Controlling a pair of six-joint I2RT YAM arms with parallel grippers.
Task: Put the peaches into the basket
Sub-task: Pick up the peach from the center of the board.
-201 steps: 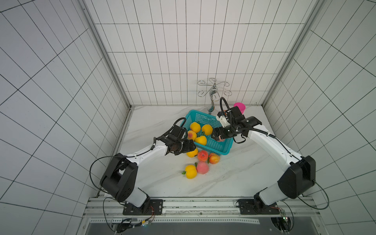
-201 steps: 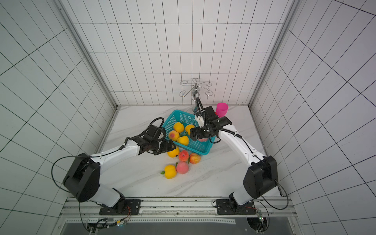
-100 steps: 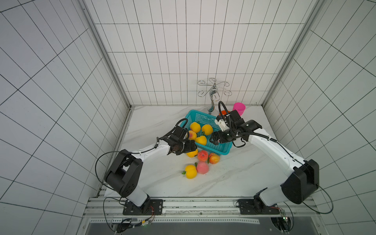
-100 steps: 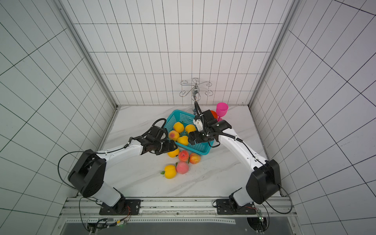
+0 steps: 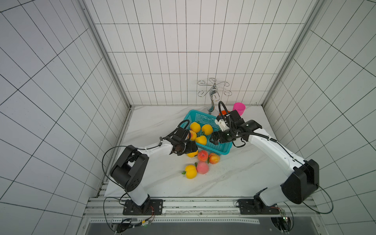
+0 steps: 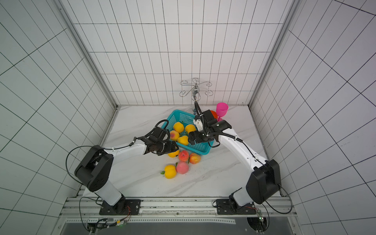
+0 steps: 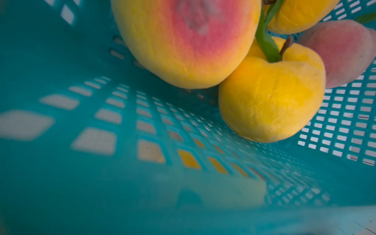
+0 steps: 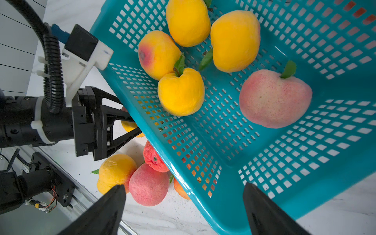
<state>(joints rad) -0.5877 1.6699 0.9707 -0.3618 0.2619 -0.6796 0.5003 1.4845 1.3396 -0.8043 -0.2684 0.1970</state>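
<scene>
The right claw (image 8: 184,186) hangs over the teal perforated plastic basket (image 8: 223,142), jaws apart and empty; the left claw (image 5: 194,149), jaws also apart, is at a round yellow toy peach (image 8: 128,127) outside it.

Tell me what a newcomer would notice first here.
The teal basket toward the back of the marble table stands out, with five peaches inside. Five loose peaches lie clustered on the table just in front of it. Both arms bend in toward it: the left gripper low at its near wall, the right gripper open above its near side.
</scene>
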